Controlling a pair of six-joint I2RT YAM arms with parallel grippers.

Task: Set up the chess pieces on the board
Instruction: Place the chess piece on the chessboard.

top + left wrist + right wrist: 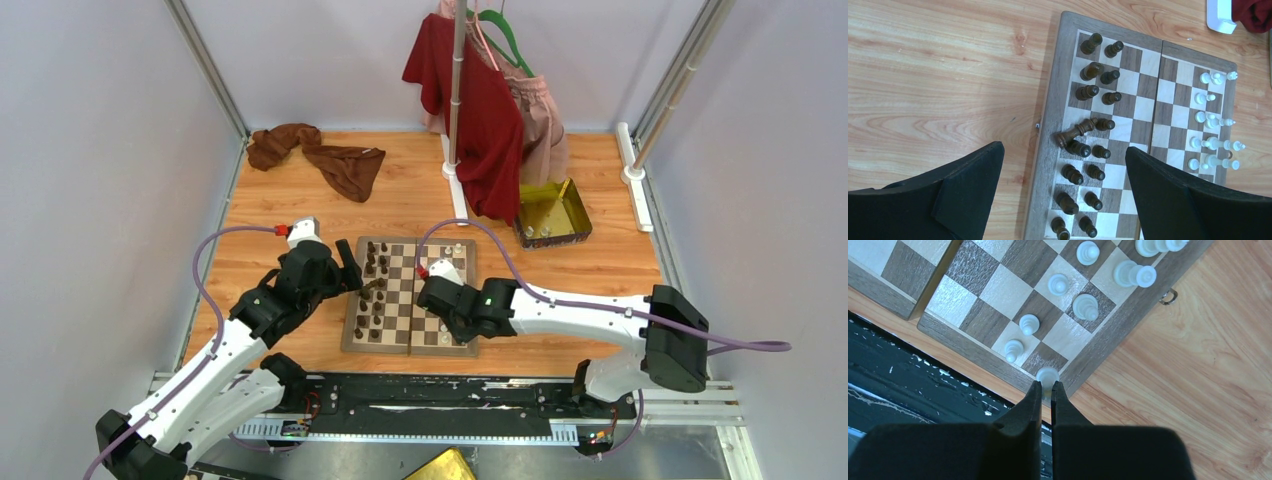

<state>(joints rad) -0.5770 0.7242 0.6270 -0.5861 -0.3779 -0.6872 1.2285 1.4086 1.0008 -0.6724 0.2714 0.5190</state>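
The wooden chessboard [400,322] lies mid-table between the arms. Dark brown pieces [1086,93] stand in two rows on its left side; one dark piece [1075,133] lies toppled across the rows. Cream-white pieces [1212,121] stand along the right side and also show in the right wrist view [1085,306]. My left gripper [1063,192] is open and empty, held above the board's left edge. My right gripper [1046,386] is shut on a cream-white piece [1047,375] over the board's near right corner square. In the top view the right gripper [440,315] hides that corner.
A gold metal tray [553,213] sits at the back right by a clothes rack pole [457,90] with hanging red and pink garments. A brown cloth [320,155] lies at the back left. The black rail [908,390] runs along the table's near edge, just beside the board.
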